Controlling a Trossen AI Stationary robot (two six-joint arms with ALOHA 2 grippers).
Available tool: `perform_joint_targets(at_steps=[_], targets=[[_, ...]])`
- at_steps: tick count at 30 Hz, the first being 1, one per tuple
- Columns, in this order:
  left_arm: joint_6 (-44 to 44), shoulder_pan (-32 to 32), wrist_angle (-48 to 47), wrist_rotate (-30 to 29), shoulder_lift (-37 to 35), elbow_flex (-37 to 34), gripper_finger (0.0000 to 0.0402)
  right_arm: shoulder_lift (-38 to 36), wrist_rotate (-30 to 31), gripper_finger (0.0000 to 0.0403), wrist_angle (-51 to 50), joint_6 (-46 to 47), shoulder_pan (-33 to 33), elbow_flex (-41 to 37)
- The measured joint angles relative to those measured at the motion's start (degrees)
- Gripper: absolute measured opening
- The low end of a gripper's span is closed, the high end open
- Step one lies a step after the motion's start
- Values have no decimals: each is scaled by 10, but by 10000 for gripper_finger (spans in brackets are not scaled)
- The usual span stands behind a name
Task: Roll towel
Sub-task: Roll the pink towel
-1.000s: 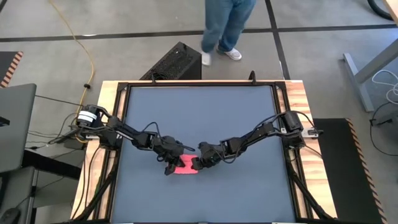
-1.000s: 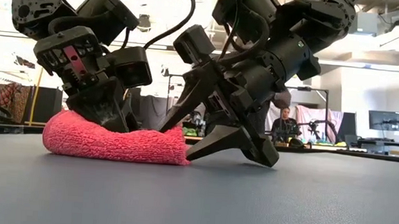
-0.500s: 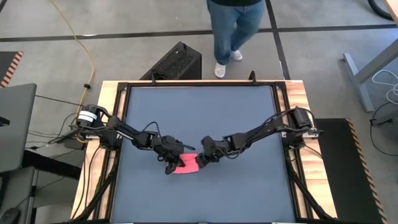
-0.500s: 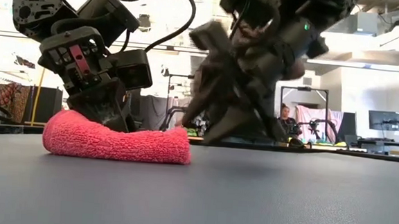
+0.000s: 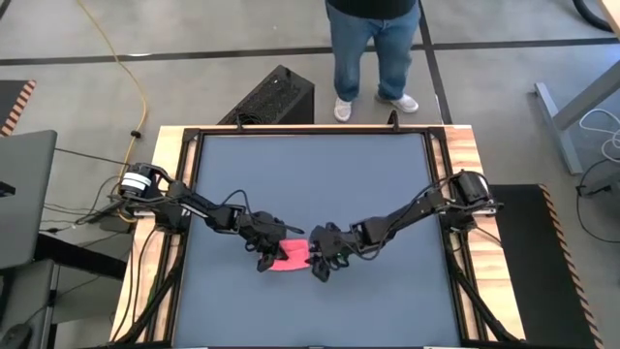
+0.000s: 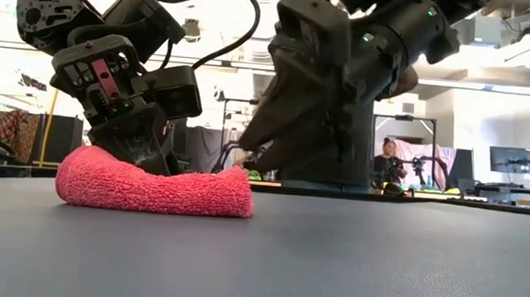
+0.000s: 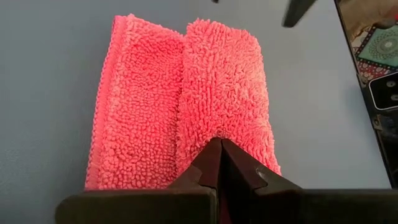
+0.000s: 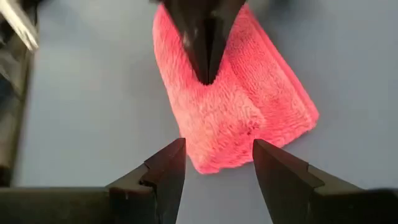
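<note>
The pink towel (image 5: pixel 291 256) lies folded into a thick pad near the middle of the dark grey table (image 5: pixel 320 174), toward its front edge. The left gripper (image 7: pixel 220 147) presses down on the cloth with its fingers pinched together on the pile. The right gripper (image 8: pixel 214 163) hovers just beside the towel's other end, fingers spread, touching nothing. A person (image 5: pixel 373 48) stands beyond the table.

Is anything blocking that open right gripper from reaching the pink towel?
Nothing visible does. The right gripper hangs open just off the towel, with only bare tabletop between them. The left gripper is shut, pressing the towel's far side.
</note>
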Motion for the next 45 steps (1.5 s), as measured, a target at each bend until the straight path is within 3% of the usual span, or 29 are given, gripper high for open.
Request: perform_joint_targets(at_steps=[6, 10, 22, 29, 45], targets=[[5, 0, -1, 3, 0, 0, 0, 24, 8, 214, 82, -169, 12, 0], [5, 0, -2, 4, 0, 0, 0, 32, 6, 214, 115, -217, 12, 0], [3, 8, 3, 32, 0, 0, 0, 68, -1, 214, 98, -249, 7, 0], [5, 24, 7, 80, 0, 0, 4, 86, 0, 203, 99, -230, 8, 1], [11, 134, -88, 204, -81, -1, 108, 86, 4, 123, 91, -227, 8, 1]])
